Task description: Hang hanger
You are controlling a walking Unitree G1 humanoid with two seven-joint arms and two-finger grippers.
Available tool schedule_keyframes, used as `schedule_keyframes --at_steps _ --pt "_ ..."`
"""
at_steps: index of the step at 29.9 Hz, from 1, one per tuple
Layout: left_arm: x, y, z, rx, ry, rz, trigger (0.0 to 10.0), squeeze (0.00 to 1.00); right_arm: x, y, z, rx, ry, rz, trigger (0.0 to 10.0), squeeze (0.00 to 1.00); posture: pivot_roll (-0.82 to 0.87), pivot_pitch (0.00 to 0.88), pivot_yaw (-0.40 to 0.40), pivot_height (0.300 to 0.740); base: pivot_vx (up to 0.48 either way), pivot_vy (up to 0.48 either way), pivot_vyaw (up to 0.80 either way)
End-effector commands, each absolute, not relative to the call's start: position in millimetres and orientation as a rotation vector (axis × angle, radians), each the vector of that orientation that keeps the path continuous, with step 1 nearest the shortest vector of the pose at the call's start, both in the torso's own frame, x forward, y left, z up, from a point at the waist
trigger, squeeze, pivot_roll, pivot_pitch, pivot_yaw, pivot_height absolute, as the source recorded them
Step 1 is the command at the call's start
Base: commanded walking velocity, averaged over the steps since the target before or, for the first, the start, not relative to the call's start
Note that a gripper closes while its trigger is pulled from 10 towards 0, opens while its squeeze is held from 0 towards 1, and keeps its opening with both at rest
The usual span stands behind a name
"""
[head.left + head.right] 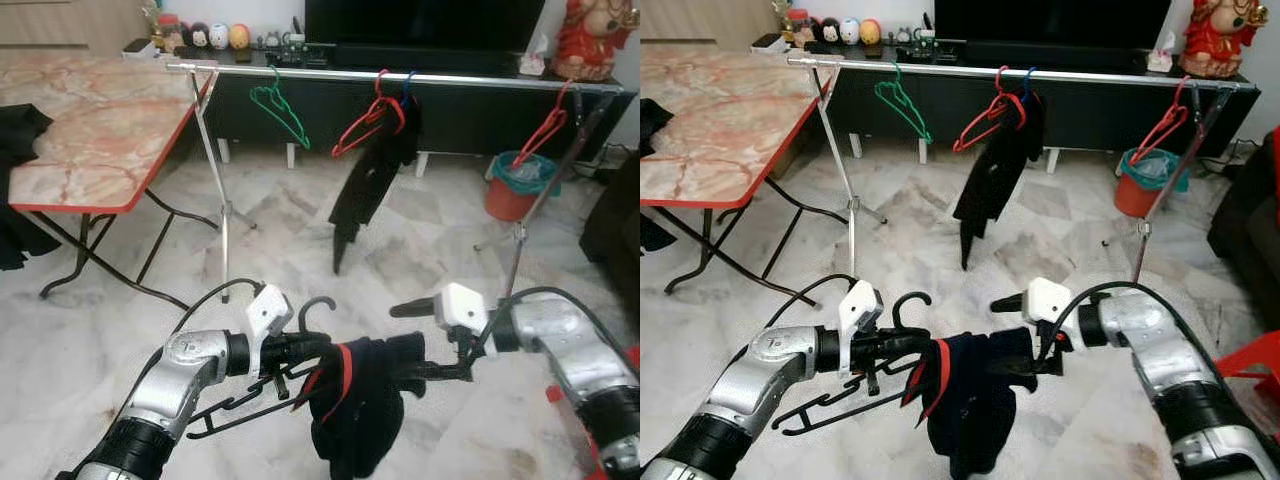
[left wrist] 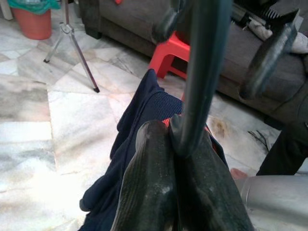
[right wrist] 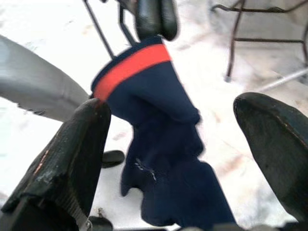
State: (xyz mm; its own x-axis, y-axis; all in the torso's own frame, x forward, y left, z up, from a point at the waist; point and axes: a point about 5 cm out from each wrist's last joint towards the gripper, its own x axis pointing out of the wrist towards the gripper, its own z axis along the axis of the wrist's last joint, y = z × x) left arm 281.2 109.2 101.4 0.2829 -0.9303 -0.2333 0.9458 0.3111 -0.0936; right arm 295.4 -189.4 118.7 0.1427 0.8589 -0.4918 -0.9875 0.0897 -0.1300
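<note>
Left tool [image 1: 902,348] clenched on black hanger [image 1: 300,322] carrying navy garment [image 1: 358,405], low over the floor. Right tool [image 3: 173,144] released beside garment, possibly touching. Rail [image 1: 400,76] well ahead.

I see a matt navy knit cloth garment [image 1: 970,405] with an orange band on a glossy black plastic hanger [image 1: 855,390], above polished, veined marble floor [image 1: 300,250], well short of a shiny metal rail [image 1: 400,76].
</note>
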Motion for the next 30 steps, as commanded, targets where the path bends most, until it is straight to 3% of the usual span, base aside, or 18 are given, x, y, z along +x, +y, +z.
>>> schedule_keyframes --at_steps 1,2,3,11,21,30 --pt "284 104 114 0.096 0.219 -1.295 10.0 0.00 298 -187 122 -0.526 0.312 1.425 10.0 0.81 0.08 0.000 -0.028 0.740 0.000 0.000 0.00" --pt "284 104 114 0.096 0.219 -1.295 10.0 0.00 298 -187 122 -0.526 0.312 1.425 10.0 0.81 0.08 0.000 -0.028 0.740 0.000 0.000 0.00" --pt "283 103 115 0.100 0.218 -1.311 10.0 0.00 298 -188 121 -0.549 0.309 1.425 10.0 0.00 0.08 0.000 -0.029 0.740 0.000 0.000 0.00" --pt "277 93 121 0.107 0.209 -1.389 10.0 0.00 305 -186 114 -0.668 0.337 1.412 10.0 0.00 0.08 0.000 -0.029 0.740 0.000 0.000 0.00" --pt "270 87 120 0.127 0.223 -1.435 10.0 0.00 309 -172 114 -0.646 0.288 1.459 10.0 0.00 0.08 0.000 -0.028 0.740 0.000 0.000 0.00" --pt "267 81 122 0.103 0.217 -1.449 10.0 0.00 303 -173 102 -0.684 0.368 1.517 10.0 0.00 0.09 0.000 -0.030 0.740 0.000 0.000 0.00"
